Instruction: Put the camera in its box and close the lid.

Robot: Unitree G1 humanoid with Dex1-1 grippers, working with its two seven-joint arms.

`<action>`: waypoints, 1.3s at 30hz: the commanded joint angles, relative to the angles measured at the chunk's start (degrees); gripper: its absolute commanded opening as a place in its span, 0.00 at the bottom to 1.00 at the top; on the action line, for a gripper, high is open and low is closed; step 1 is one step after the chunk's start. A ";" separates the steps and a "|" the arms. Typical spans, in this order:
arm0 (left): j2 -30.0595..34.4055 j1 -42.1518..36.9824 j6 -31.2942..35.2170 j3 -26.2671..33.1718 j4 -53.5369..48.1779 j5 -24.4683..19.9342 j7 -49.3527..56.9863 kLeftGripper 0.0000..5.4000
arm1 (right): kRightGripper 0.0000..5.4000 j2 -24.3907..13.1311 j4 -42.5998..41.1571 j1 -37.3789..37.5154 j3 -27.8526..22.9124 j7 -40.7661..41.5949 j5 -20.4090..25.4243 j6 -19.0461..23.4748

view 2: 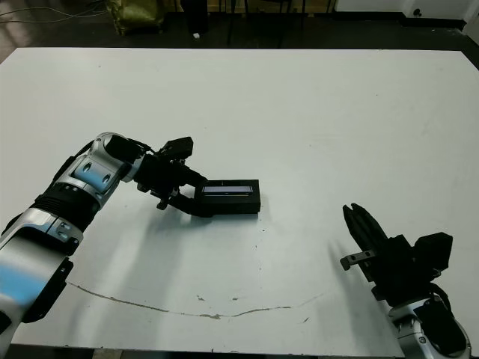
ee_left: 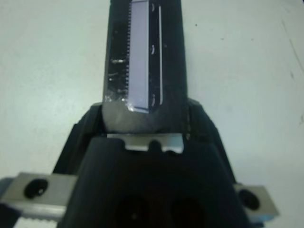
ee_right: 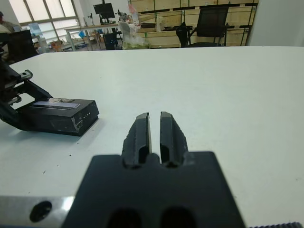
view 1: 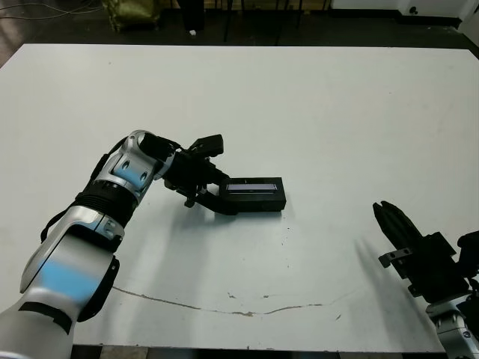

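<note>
A black box [view 1: 256, 201] lies near the middle of the white table [view 1: 314, 112], with the lid [view 1: 251, 185] seated on it, pale strip up. My left gripper [view 1: 223, 197] is at the box's left end. In the left wrist view its fingers [ee_left: 84, 137] flank the end of the lidded box [ee_left: 142, 57] and press against its sides. The camera is hidden. Near the front right edge, my right gripper [view 1: 391, 217] is shut with nothing in it, well apart from the box [ee_right: 57, 116].
A thin crack line [view 1: 224, 303] runs across the table near its front edge. Beyond the far edge is dark floor with chair legs [view 1: 224, 22]. The right wrist view shows desks and an office chair [ee_right: 209, 26] behind the table.
</note>
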 commanded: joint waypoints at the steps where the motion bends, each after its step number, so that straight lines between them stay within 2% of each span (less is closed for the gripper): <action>1: -1.56 1.62 -1.10 -2.92 -0.94 2.31 -0.10 0.43 | 0.00 -0.22 1.12 0.58 -0.19 0.24 0.27 0.48; 3: -1.15 1.63 -2.04 -3.77 -1.34 2.81 -1.31 0.47 | 0.00 -0.14 2.25 0.24 -0.21 1.20 0.46 -0.61; 7: -0.21 1.70 -7.67 -5.95 -1.34 4.46 -2.54 0.63 | 0.00 -0.05 2.54 0.15 0.05 1.24 0.00 -0.87; 15: 0.12 2.05 -6.56 -6.50 -0.92 4.56 -3.25 0.98 | 0.00 0.41 2.48 0.19 0.23 1.29 0.16 -1.23; 16: 0.27 2.25 -7.08 -6.53 -1.19 4.68 -2.99 1.00 | 0.00 0.51 2.72 0.13 0.25 1.40 0.18 -1.51; 27: 0.84 2.90 -7.82 -5.51 1.57 4.24 -1.62 1.00 | 0.00 0.37 1.33 0.22 0.64 0.37 0.24 0.02; 29: 1.52 3.59 -7.61 -4.76 -0.17 4.71 1.34 1.00 | 0.00 0.36 -0.66 0.66 1.01 -1.58 -0.44 1.94; 30: 1.77 4.36 -8.40 -3.85 -1.09 4.38 3.11 1.00 | 0.00 0.19 -1.55 0.84 1.14 -2.15 -0.50 2.78; 39: 0.47 9.70 -16.88 3.14 -3.83 0.40 14.48 1.00 | 0.00 0.30 0.31 0.20 1.06 -0.98 0.59 1.63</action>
